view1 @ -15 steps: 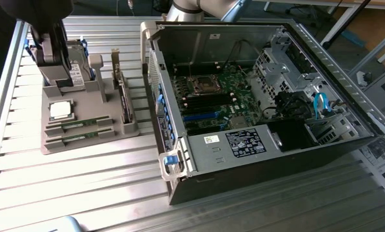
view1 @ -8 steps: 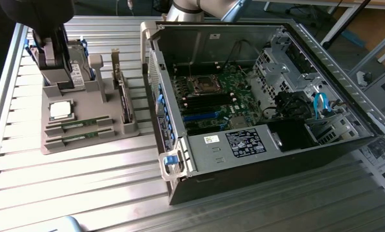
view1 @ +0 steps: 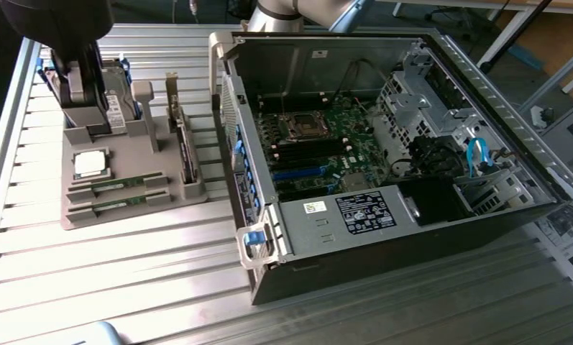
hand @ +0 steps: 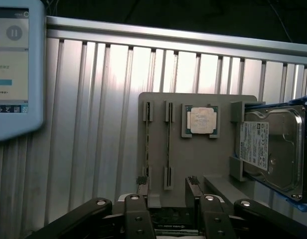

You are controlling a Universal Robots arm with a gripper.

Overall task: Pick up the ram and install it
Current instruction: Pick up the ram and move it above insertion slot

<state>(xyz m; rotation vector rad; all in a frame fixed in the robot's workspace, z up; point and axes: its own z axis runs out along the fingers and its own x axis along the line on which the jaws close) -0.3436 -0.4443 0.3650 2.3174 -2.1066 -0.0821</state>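
Green board on its long edge, the ram stands in a narrow slot of the grey printed holder, its ends caught by small posts. I judge that is so its upper edge stays proud for a pinch. A twin stick sits the same way in the slot just beside it. On the ram's other side the square CPU rests in its own pocket, near but not touching. The gripper hangs above the holder with its fingers spread partway and nothing between them. From the wrist camera the ram runs in line with that gap. The gap to the twin looks tight to me, the CPU side looser. The hard drive is propped in a bracket at the holder's end, close under the arm in the exterior view. Bare slatted aluminium table gives free room around the holder. The open computer case lies well apart on the exterior view's right, with its motherboard exposed inside tall walls
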